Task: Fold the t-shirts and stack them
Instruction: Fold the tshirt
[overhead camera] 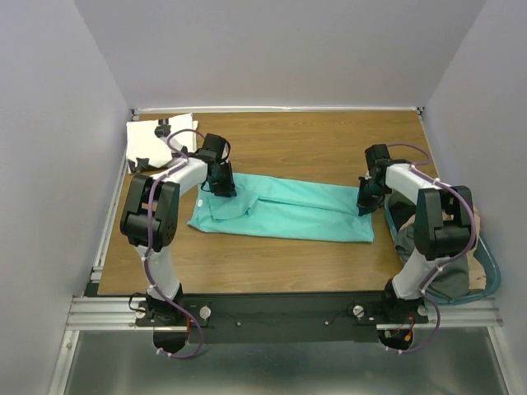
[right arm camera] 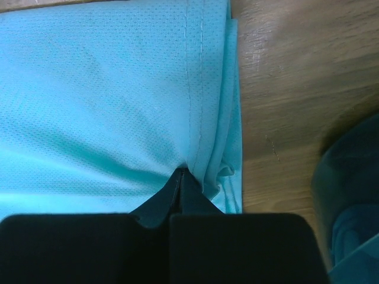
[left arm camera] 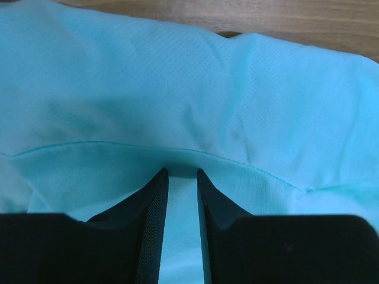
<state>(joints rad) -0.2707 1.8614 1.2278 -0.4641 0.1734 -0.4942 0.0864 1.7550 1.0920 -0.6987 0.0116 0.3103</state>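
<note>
Left jaws open over, right jaws shut on opposite ends of turquoise t-shirt [overhead camera: 296,214]

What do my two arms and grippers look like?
Both the left arm and right arm have white links with bulky black joint housings, with thin purple cables looping along each. The left gripper and right gripper have matt black wedge-shaped fingers tapering to narrow tips. No markings show.
</note>
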